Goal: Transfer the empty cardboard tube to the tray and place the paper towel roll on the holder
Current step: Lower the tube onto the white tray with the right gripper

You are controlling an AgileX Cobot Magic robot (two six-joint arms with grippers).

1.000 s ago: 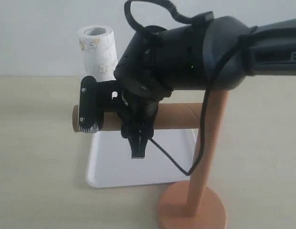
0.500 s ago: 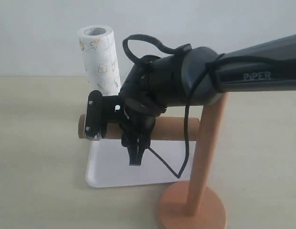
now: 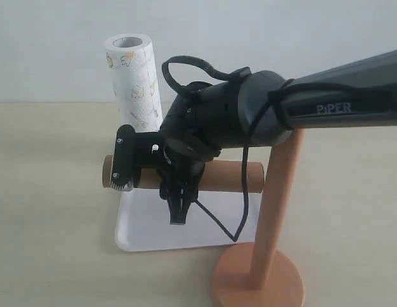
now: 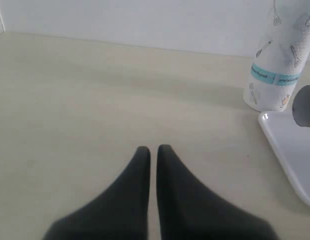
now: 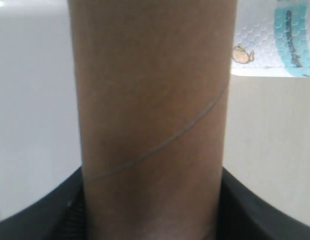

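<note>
The cardboard tube (image 3: 230,177) lies level above the tray (image 3: 153,230).
Exterior: your right tool (image 3: 152,182) clamps it crosswise. Left wrist: left tool (image 4: 152,152) pinched together, empty; paper towel roll (image 4: 279,60) upright beside the tray. Right wrist: tube spans the grip.

Table (image 3: 45,211): flat, pale beige, matte, runs back to a light wall. Three things sit directly on it. White tray (image 3: 147,230) roughly mid-table, flat, low rim, rounded corners. Roll (image 3: 134,77) stands upright on end at the tray's 11 o'clock, just beside that far corner; touching or not, can't tell. Holder (image 3: 272,217) at the tray's 5 o'clock, disc base flat on the table just beside the near corner, post upright. Table surface at 9 o'clock of the tray is bare.
</note>
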